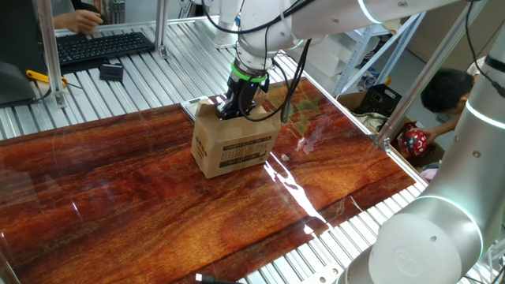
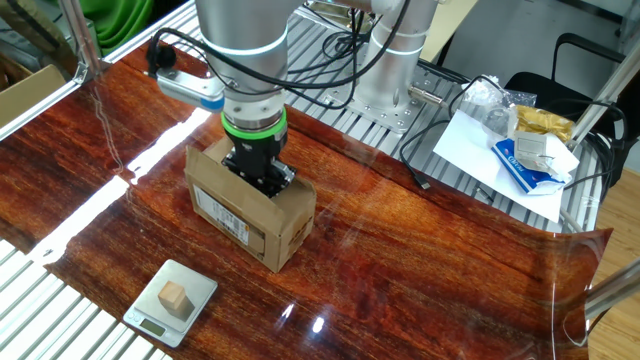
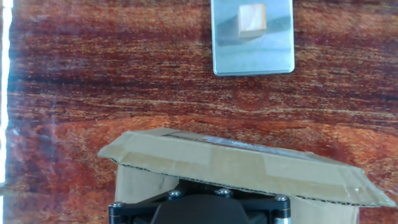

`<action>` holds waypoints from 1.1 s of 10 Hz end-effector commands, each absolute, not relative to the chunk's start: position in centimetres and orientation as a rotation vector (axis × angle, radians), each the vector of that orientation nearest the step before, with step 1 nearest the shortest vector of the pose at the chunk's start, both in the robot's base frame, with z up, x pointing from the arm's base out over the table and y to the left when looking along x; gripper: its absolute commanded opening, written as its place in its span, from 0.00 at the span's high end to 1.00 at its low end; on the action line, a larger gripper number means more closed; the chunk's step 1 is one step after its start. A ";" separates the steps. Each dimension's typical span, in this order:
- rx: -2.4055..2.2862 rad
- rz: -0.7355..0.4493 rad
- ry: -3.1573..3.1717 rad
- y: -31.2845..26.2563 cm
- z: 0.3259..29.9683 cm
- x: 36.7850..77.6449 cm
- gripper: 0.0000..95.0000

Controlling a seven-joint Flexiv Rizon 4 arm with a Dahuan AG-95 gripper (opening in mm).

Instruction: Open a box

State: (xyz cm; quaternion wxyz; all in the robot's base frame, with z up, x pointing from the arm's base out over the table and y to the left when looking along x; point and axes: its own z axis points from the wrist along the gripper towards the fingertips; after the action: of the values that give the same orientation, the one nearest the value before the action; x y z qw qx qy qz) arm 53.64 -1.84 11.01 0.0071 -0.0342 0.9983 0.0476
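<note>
The box (image 1: 237, 146) is a small brown carton with a black text block on its long side, standing on the red-brown wooden table top. It also shows in the other fixed view (image 2: 240, 215). My gripper (image 1: 234, 108) reaches down into its top between raised flaps, and the same shows in the other fixed view (image 2: 258, 172). In the hand view a lifted flap (image 3: 236, 165) with tape strips spans the frame just past the black gripper body (image 3: 193, 211). The fingers are hidden by the flaps, so I cannot tell whether they hold anything.
A small silver scale (image 2: 170, 300) with a wooden cube (image 2: 176, 296) on it sits near the box, and shows in the hand view (image 3: 252, 53). Papers and packets (image 2: 520, 150) lie beside the arm base. A keyboard (image 1: 102, 43) lies beyond the table.
</note>
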 end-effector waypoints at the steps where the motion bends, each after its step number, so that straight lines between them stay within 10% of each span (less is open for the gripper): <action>1: -0.103 0.157 3.121 -1.8 11.0 53.5 1.00; 5: 0.091 0.608 3.086 -1.8 10.8 53.6 1.00; 11: 0.163 0.821 3.059 -1.8 11.0 53.5 1.00</action>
State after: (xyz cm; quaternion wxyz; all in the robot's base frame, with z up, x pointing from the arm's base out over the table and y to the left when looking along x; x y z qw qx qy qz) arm 53.53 -1.85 10.96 -0.0119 0.0440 0.9690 0.2428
